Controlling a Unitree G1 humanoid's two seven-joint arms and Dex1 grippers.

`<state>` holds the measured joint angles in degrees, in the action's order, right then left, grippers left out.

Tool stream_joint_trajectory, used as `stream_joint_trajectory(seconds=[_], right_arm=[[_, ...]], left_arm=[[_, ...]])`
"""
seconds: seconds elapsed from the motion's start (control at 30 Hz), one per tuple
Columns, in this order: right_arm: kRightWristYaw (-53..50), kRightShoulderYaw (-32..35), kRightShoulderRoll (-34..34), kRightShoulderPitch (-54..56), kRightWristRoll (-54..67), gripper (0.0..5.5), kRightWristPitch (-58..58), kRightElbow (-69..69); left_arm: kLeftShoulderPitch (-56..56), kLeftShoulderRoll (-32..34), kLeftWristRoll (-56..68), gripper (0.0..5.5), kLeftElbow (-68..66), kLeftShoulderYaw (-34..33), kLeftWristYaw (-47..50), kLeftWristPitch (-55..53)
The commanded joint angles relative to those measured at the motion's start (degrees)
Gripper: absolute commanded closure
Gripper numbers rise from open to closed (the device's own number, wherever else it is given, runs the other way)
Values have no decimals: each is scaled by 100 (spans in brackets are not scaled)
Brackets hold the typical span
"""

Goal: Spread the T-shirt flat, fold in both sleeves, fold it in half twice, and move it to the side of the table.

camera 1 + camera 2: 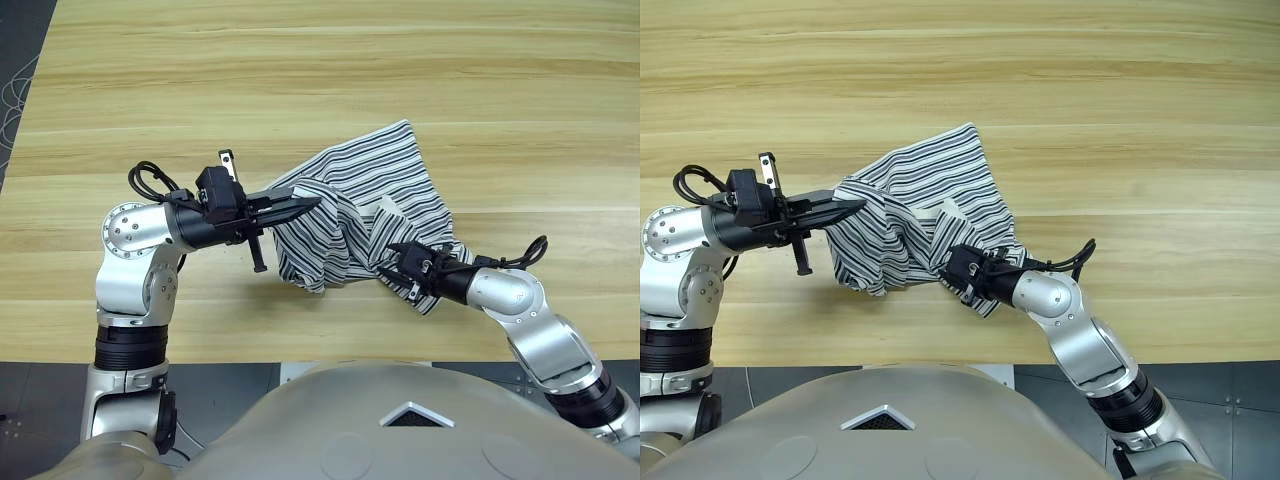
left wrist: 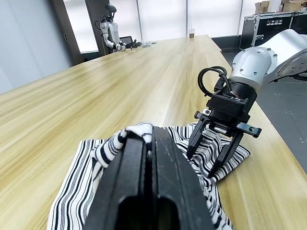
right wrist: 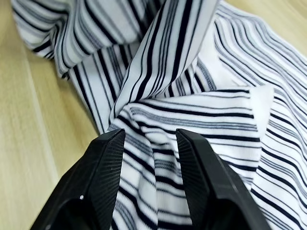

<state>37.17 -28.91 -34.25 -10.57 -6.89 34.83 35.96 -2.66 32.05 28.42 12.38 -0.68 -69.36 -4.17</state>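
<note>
A black-and-white striped T-shirt [image 1: 370,200] lies crumpled on the wooden table [image 1: 300,80], near the front edge. My left gripper [image 1: 316,203] is shut on a fold at the shirt's left edge and holds it a little above the table; the pinched cloth [image 2: 129,136] bunches at the shut fingertips. My right gripper [image 1: 392,262] is at the shirt's lower right, open, its fingers [image 3: 108,158] straddling a ridge of cloth [image 3: 158,124]. The left wrist view shows the right gripper [image 2: 209,157] with its fingers spread, tips down on the fabric.
The table's front edge [image 1: 330,358] runs just behind both arms, and its left edge [image 1: 35,90] meets dark floor. Bare wood stretches beyond the shirt. Far off in the left wrist view stand another robot [image 2: 111,28] and black cases [image 2: 273,24].
</note>
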Motion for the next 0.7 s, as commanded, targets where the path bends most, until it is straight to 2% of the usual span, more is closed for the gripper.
stream_joint_trajectory(seconds=[0.03, 0.47, 0.7], right_arm=[[42, -15, -204, -6, -114, 356, 14, 261], [293, -48, -405, -103, 124, 356, 300, 950], [319, -137, -393, 33, 104, 356, 267, 474]], left_arm=[[49, 73, -43, 537, -12, 8, 72, 26], [36, 130, 25, 537, 77, -46, 130, -119], [208, 90, -154, 537, -373, 34, 192, -43]])
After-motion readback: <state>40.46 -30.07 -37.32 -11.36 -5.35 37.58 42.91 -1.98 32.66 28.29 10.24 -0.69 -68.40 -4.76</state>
